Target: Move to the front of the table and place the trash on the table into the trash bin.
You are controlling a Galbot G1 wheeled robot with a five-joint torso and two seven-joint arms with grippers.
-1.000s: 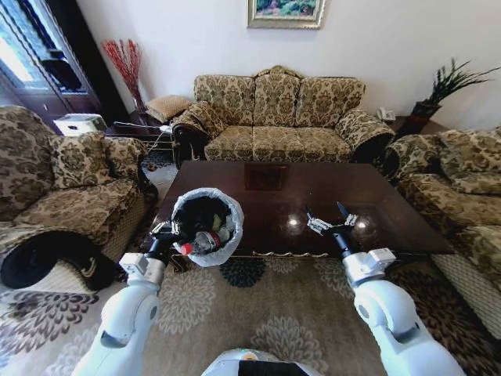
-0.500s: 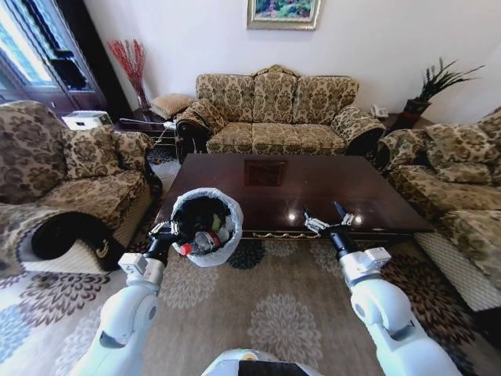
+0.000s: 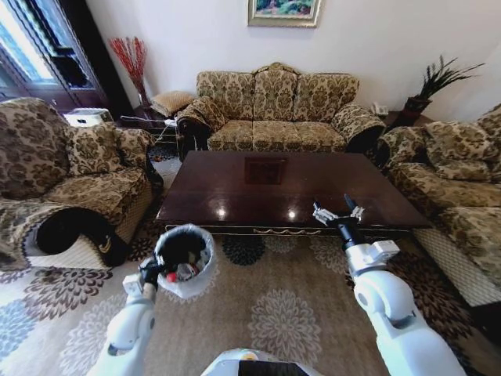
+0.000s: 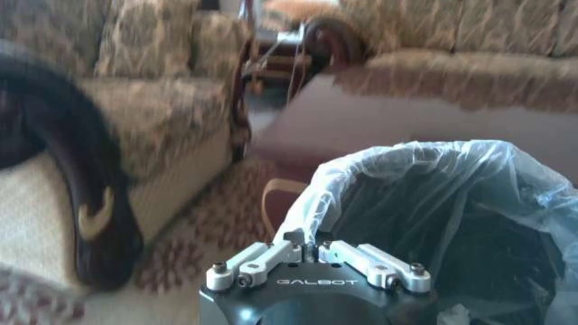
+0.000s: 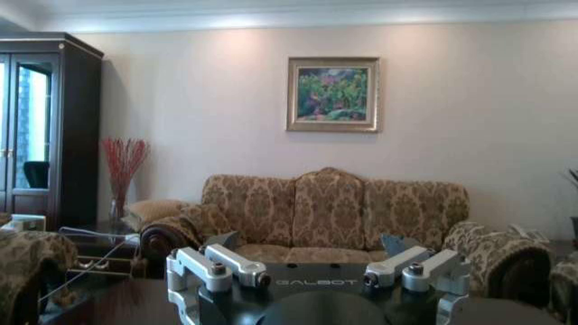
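The black trash bin (image 3: 185,252) with its white liner hangs low over the rug, in front of the table's left corner. My left gripper (image 3: 152,271) is shut on its near rim; in the left wrist view the fingers (image 4: 271,257) pinch the liner (image 4: 424,176). Trash (image 3: 177,273) lies inside the bin, including a red-labelled bottle and pale bits. The dark glossy table (image 3: 235,184) stands just beyond, its top reflecting lights. My right gripper (image 3: 338,213) is open over the table's near edge on the right, its fingers (image 5: 226,263) spread with nothing between them.
A patterned sofa (image 3: 274,110) stands behind the table, with armchairs at the left (image 3: 70,172) and right (image 3: 454,180). The flowered rug (image 3: 274,313) covers the floor on my side. A dark cabinet (image 3: 55,55) stands at the back left.
The left arm has lowered the bin from the table's edge down and to the left, toward the rug. The view has drawn back slightly. The right gripper stays open near the table's edge.
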